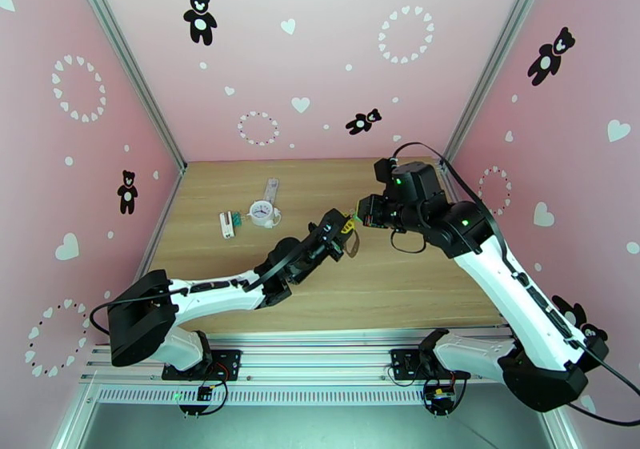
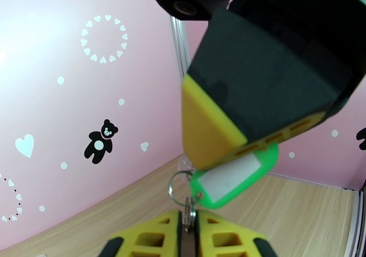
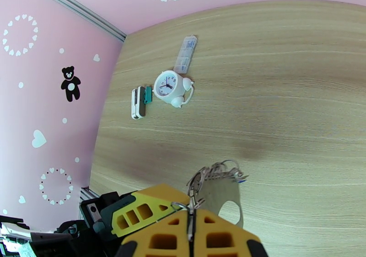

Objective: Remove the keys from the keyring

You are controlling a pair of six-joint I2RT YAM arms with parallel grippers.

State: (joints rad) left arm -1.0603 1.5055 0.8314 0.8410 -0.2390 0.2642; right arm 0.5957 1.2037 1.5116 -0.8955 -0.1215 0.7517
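Left pincer [image 2: 189,217] is clenched, its yellow fingers pinched on a thin metal sliver of the keyring [image 2: 175,187], whose silvery ring loops just above them. Right beside that ring hangs the green key [image 2: 228,185] tag, tucked under a yellow finger of the right pincer [image 3: 191,219], and that one is clamped tight on the silvery links too. The two meet above the middle of the tabletop [image 1: 416,282], tan tag with a hole dangling below. Well off to the left sit a white clock [image 3: 167,84], a white-and-green block [image 3: 139,101] and a clear case [image 3: 185,53].
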